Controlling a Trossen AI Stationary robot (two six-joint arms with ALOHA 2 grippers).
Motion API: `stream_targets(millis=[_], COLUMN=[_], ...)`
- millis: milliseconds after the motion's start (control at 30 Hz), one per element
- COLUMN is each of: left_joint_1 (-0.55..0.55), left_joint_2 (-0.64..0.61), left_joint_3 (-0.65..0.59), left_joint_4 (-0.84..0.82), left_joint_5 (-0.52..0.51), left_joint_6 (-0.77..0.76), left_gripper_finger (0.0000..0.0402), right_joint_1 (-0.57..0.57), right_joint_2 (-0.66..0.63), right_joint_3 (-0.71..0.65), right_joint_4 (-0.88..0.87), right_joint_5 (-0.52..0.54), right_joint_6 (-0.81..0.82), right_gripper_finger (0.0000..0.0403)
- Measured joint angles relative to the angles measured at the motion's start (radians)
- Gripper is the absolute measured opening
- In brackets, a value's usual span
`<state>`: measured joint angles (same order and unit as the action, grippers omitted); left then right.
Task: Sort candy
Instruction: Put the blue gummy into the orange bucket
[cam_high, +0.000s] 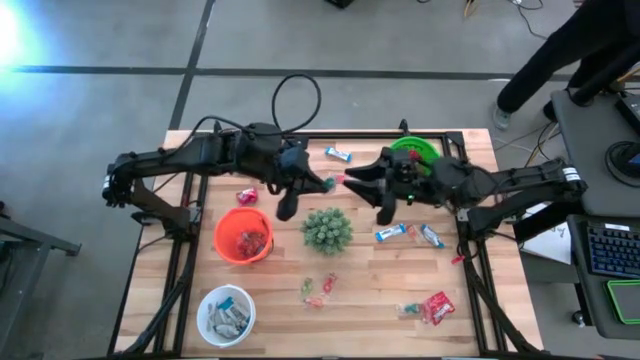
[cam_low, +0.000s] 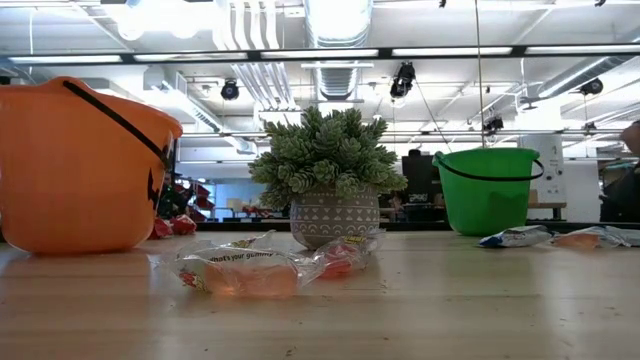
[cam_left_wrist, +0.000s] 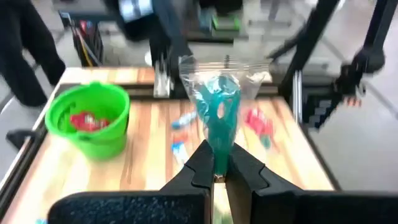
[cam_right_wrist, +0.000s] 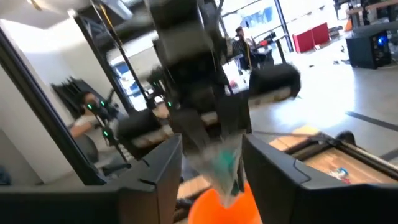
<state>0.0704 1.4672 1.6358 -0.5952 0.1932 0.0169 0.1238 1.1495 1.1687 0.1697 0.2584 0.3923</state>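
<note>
Crinkly clear-wrapped teal candy (cam_left_wrist: 219, 112) in left tool (cam_left_wrist: 219, 163)

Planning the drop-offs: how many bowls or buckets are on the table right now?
3: an orange bucket left of the plant, a white bowl near the front-left corner, and a green bucket at the back right, partly hidden under the right arm.

Wood-plank table (cam_high: 360, 275); glossy plastic-wrapped candy (cam_left_wrist: 219, 102).

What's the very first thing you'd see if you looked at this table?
Two end effectors meet mid-table above the spiky potted plant: the left end effector pinches a teal candy in clear wrap, the right end effector open around it. Nearby sit an orange bucket and a green bucket.
</note>
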Motion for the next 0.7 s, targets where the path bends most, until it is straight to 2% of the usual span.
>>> stream_targets(millis=[133,267,400,533,700], left_joint_1=[0.000,-0.002,-0.012,-0.024,-0.023], left_joint_2=[-0.020,-0.030,-0.035,-0.039,-0.061], left_joint_3=[0.074,0.148,0.169,0.142,0.061], left_joint_4=[-0.217,-0.442,-0.614,-0.707,-0.750], left_joint_5=[0.009,0.083,0.141,0.143,0.142], left_joint_6=[0.040,0.049,0.040,0.026,0.022], left_gripper_finger=[0.0000,0.0000,0.0000,0.0000,0.0000], right_joint_1=[0.000,0.000,0.000,0.000,0.000], right_joint_2=[-0.038,-0.084,-0.126,-0.154,-0.171], right_joint_3=[0.000,0.000,0.001,0.001,0.001], right_joint_4=[-0.023,-0.099,-0.183,-0.261,-0.314], right_joint_5=[0.000,0.002,0.004,0.004,0.031], right_joint_6=[-0.001,-0.003,-0.011,-0.011,-0.005], right_gripper_finger=[0.0174,0.0176,0.0176,0.0176,0.0176])
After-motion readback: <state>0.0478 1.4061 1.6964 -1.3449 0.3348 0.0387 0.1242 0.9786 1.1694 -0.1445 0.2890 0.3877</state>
